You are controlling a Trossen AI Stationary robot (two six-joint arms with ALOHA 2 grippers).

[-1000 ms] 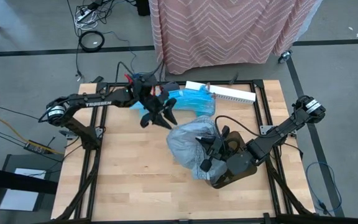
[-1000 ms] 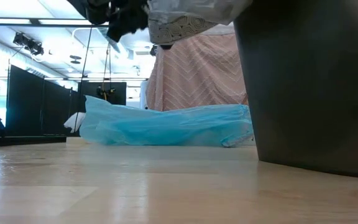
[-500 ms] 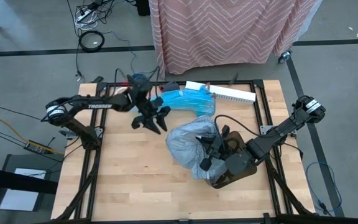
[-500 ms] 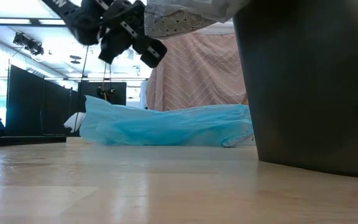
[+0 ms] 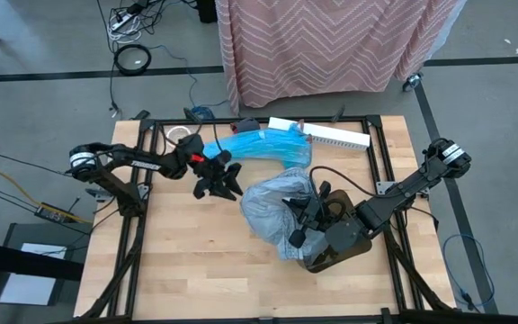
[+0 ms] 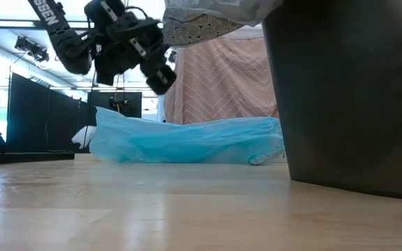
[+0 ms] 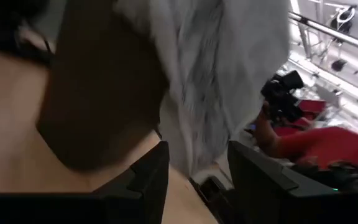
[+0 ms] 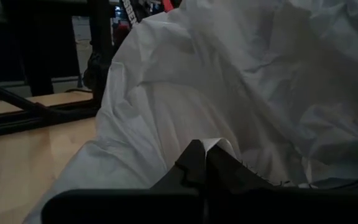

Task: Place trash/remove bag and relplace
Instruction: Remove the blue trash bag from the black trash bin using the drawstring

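One camera looks straight down on the table [image 5: 178, 261]; another sits level on it. Both show the blue bag [image 5: 272, 148], while wrist cameras crowd the grey bag [image 8: 241, 93].

Plenty of bare counter [image 5: 187, 261] on the near-left, nothing sitting there. The right half is crowded: the grey bag [image 5: 272, 211] billows over the dark bin [image 5: 335, 243], with the right pincer [image 5: 297, 236] clamped on its plastic. Along the far edge the blue bag [image 5: 272, 148] blocks the way. The left pincer [image 5: 225, 184] hovers with its fingers apart in the gap between the two bags.
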